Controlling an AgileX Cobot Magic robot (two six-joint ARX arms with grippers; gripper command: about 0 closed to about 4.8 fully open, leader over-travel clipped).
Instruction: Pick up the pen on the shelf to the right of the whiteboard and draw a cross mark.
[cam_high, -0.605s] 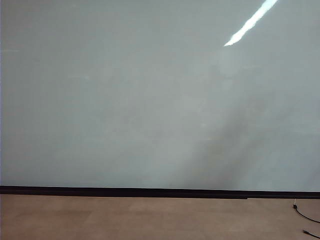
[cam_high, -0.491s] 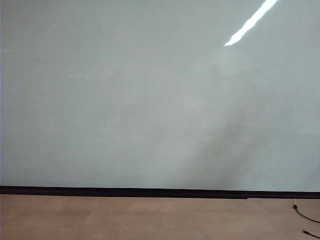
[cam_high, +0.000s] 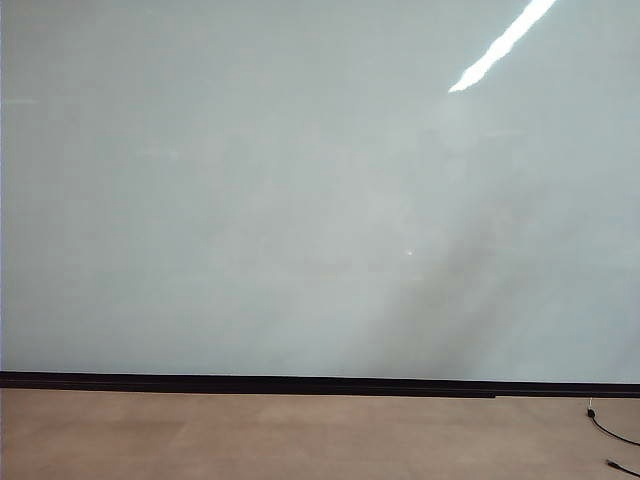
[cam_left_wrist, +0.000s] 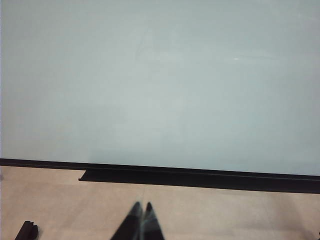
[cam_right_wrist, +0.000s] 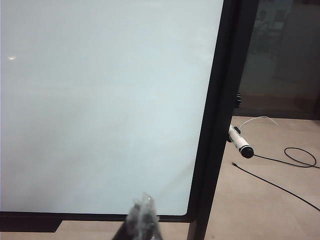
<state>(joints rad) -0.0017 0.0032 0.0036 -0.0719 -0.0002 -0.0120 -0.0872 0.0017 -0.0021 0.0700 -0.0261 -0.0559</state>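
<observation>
Grippers: neither shows in ext. view; whiteboard (cam_high: 300, 200) blank, no cross mark, black lower edge strip (cam_high: 300, 383) above floor (cam_high: 250, 440).
L wrist view: left gripper (cam_left_wrist: 141, 206) pressed together, empty, well short of board.
R wrist view: right gripper (cam_right_wrist: 144, 200) pressed together, empty; pen (cam_right_wrist: 240, 142) sits beside board's black side frame (cam_right_wrist: 220, 115), well apart from gripper; cable (cam_right_wrist: 280, 170) on floor.
Status: nothing done; pickup and drawing both left.
</observation>
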